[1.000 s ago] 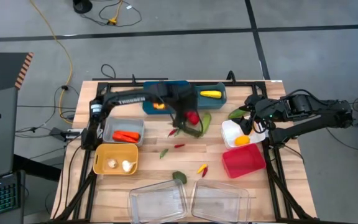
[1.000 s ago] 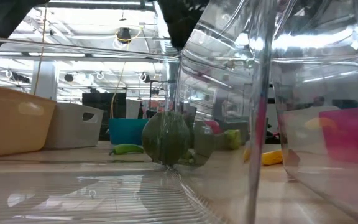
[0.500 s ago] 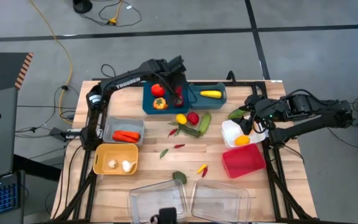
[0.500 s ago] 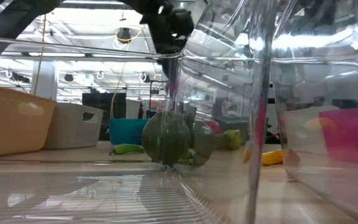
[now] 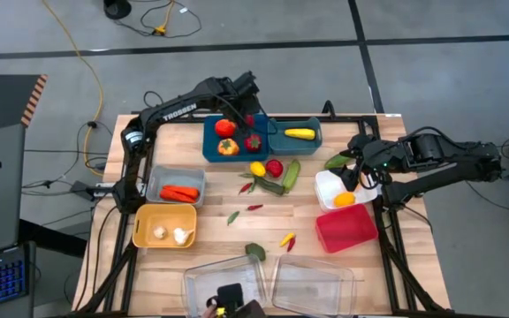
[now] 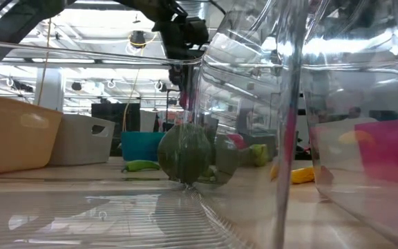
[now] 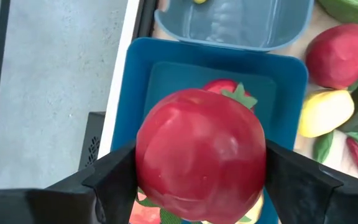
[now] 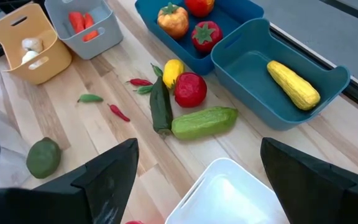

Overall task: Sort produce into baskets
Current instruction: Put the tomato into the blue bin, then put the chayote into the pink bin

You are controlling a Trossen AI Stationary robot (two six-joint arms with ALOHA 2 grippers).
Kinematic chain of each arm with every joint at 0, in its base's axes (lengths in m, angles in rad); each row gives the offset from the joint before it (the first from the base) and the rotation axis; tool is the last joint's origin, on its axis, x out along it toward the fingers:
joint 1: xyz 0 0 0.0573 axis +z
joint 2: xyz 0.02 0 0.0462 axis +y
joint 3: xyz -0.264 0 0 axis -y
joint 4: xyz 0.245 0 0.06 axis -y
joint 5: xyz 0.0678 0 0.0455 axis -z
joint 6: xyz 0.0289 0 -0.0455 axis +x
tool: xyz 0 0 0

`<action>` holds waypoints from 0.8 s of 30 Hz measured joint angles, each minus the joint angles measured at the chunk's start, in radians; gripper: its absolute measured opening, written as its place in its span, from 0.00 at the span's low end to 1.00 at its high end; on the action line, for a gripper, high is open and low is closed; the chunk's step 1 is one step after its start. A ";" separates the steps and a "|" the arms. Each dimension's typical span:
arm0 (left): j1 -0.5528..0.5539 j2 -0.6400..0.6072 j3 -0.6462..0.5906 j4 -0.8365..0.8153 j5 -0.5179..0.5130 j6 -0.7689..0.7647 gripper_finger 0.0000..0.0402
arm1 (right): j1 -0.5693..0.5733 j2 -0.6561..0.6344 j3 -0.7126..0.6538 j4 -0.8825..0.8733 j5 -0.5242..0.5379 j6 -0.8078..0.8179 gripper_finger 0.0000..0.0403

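Red tomato (image 7: pixel 201 155) sits between the left gripper (image 7: pixel 197 186) fingers (image 7: pixel 114 180), parted and touching both its sides (above a teal bin (image 7: pixel 129 93)).

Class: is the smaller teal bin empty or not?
Not empty: the smaller teal bin holds one yellow vegetable, with bare floor around it.

A robotics lab or workshop in an open industrial hall: a wooden table (image 5: pixel 201 225) on a black metal frame (image 5: pixel 394 231) stands on a bare grey concrete floor (image 5: pixel 431 84), a yellow cable (image 5: pixel 89 62) trails across the upper left, hazard striping (image 5: pixel 26 99) at the left edge, ceiling strip lights (image 6: pixel 95 36) behind
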 joint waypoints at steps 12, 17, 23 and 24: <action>-0.002 0.000 0.000 -0.044 0.002 -0.002 0.88 | 0.000 0.000 0.000 0.000 0.003 0.000 0.91; -0.002 0.000 0.000 -0.052 0.001 -0.004 0.88 | 0.000 0.000 0.000 0.000 0.005 -0.002 0.91; 0.007 -0.049 0.000 -0.062 0.070 0.028 0.88 | -0.001 0.016 0.000 0.025 0.069 -0.153 0.91; 0.010 -0.065 0.000 -0.060 0.085 0.040 0.88 | -0.003 0.025 0.000 0.035 0.082 -0.189 0.91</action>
